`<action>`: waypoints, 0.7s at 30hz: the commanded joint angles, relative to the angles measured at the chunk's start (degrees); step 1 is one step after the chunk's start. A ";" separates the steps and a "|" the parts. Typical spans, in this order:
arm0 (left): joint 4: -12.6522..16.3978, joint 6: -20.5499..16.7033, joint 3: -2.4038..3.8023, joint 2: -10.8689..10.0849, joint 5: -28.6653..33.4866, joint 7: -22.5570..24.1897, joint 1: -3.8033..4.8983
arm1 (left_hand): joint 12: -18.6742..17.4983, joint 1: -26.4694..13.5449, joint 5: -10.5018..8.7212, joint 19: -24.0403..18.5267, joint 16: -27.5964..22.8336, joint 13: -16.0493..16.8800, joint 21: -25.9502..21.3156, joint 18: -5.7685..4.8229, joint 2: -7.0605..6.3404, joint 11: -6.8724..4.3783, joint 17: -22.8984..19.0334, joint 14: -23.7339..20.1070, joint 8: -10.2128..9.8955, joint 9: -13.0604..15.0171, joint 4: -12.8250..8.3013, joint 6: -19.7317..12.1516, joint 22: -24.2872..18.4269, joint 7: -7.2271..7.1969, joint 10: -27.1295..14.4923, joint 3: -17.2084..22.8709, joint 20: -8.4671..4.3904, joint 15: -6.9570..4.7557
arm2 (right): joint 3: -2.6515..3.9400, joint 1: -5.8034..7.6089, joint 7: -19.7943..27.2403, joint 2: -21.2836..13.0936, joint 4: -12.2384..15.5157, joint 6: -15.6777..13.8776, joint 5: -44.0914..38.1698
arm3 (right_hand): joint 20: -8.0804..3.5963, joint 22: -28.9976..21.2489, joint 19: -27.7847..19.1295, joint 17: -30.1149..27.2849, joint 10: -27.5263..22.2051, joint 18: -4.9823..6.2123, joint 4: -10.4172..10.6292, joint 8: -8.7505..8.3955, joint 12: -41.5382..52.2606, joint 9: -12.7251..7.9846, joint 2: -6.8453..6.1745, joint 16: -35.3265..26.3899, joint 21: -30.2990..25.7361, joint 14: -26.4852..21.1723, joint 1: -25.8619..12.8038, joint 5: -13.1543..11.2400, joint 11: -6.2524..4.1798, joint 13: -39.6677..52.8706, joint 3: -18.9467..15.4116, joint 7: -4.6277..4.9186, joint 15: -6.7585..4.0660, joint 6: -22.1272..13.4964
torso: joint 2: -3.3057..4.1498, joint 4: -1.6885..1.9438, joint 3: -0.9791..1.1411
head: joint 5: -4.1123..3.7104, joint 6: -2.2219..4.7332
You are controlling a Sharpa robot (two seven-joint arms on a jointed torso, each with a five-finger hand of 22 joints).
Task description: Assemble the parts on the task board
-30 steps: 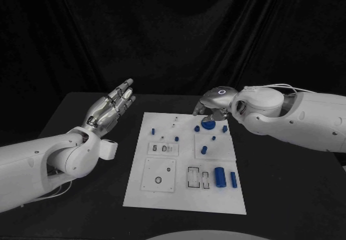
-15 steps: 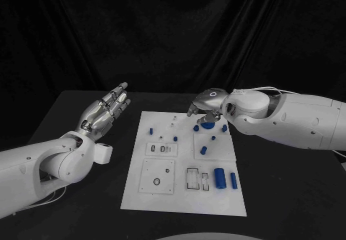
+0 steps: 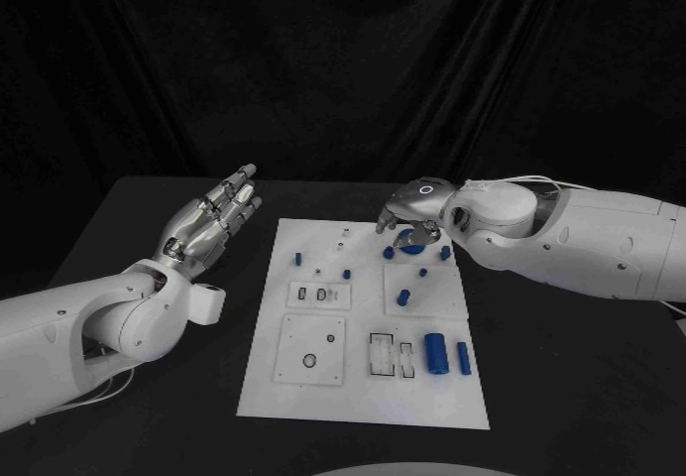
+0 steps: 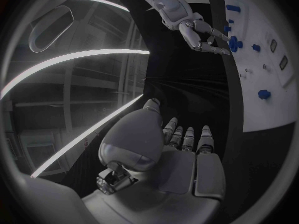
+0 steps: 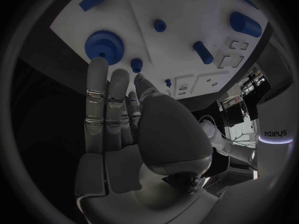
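On the black bench, our right robot hand hovers released over the blue gear; we should grip it gently. Left robot hand stays released.

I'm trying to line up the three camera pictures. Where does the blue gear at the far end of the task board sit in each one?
Head view: blue gear, just below the right robot hand.
Left wrist view: gear, at that hand's fingertips.
Right wrist view: gear, beyond the fingertips.
Shared landmark: white task board.
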 commanded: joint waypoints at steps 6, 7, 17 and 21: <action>-0.33 1.20 0.07 0.39 -0.19 5.83 0.18 | -0.20 0.67 0.44 -0.07 -0.21 -0.10 -0.20 0.57 0.06 0.57 -0.08 -0.12 0.36 0.07 -0.03 0.41 -0.05 0.40 0.11 0.43 0.35 0.51 | 0.03 -0.85 -0.20 -0.49 -0.19 1.92 -0.30 | 0.15 0.42 -0.56 0.09 0.89 0.46 0.71 -0.17 0.02 -0.13 -0.02 0.62 0.62 -0.21 -1.11 -0.14 0.20 0.02 0.05 0.08 0.19 0.60 | -0.56 0.02 -0.04 | -0.09 -0.81; -0.38 1.23 0.07 0.44 -0.19 5.82 0.18 | -0.20 0.82 0.64 -0.07 -0.21 -0.10 -0.20 0.57 0.13 0.65 -0.08 -0.12 0.38 0.08 -0.08 0.51 -0.05 0.52 0.11 0.51 0.42 0.59 | 0.03 -0.99 -0.12 -0.49 -0.29 1.91 -0.17 | 0.19 0.55 -0.64 0.10 1.00 0.47 0.94 -0.16 -0.02 -0.14 -0.05 0.73 0.72 -0.25 -1.44 -0.23 0.25 0.00 0.04 0.11 0.26 0.72 | -0.58 -0.02 -0.05 | -0.02 -0.82; -0.64 1.60 0.06 0.61 -0.19 5.64 0.18 | -0.20 1.07 0.95 -0.07 -0.21 -0.10 -0.20 0.57 0.14 0.72 -0.08 -0.12 0.42 0.11 -0.15 0.77 -0.05 0.62 0.11 0.62 0.48 0.65 | 0.03 -2.25 0.97 0.14 -1.74 0.69 0.34 | 0.44 1.53 -1.12 0.25 1.92 0.48 0.97 -0.10 0.00 -0.18 0.22 1.65 1.60 -0.34 -1.21 1.28 0.45 -0.10 1.10 0.54 0.43 1.74 | -0.74 -0.06 -0.06 | 0.14 -1.26; -0.83 1.72 0.06 0.71 -0.19 5.51 0.18 | -0.20 1.13 0.98 -0.07 -0.21 -0.10 -0.20 0.57 0.15 0.78 -0.08 -0.12 0.46 0.14 -0.15 0.98 -0.05 0.68 0.11 0.65 0.49 0.67 | 0.03 -2.56 1.56 0.48 -2.31 -0.56 0.38 | 0.43 1.83 -1.24 0.58 2.23 0.51 0.90 -0.13 -0.03 -0.21 0.22 2.12 1.88 -0.30 -0.99 1.63 0.37 -0.12 1.47 0.62 0.40 1.95 | -0.77 -0.06 -0.02 | 0.15 -1.27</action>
